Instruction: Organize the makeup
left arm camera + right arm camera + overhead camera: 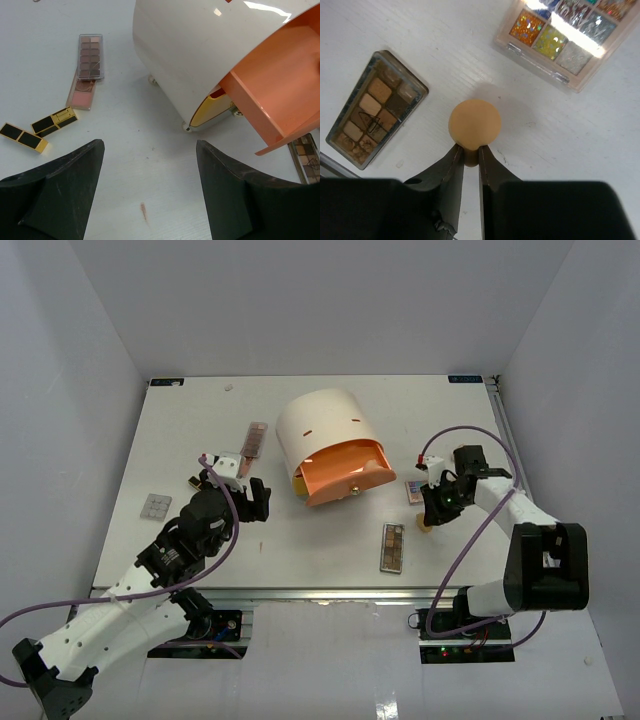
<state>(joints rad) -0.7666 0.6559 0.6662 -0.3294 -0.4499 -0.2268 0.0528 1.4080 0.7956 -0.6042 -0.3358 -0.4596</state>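
Makeup, loose, spread over the white table (300, 560) on both sides of the cream cylinder organiser (320, 420).

1. Beige sponge (474, 124): right of centre, between brown eyeshadow palette (375, 115) and glitter palette (570, 35), touching neither. Narrow end pinched between the fingertips of the right gripper (471, 154), clamped tight on it. Resting on the table or just raised: not discernible.
2. Brown eyeshadow palette: flat, face up, nearer the arms than the open orange drawer (345, 475).
3. Glitter palette: flat, just right of that drawer.
4. Long brown palette (91, 56): left of the organiser, overlapping one end of a pink palette (82, 94) lying beneath it.
5. Gold-and-black bars (54, 121): two, flat, side by side at an angle, near the pink palette but apart from it.
6. Grey palette (155, 505): alone, near the left edge.

Left gripper (150, 185): spread wide, holding nothing, over bare table to the left of the organiser, with bars to one side and drawer to the other.

Organiser: orange drawer pulled out, yellow drawer (215, 110) showing under it.
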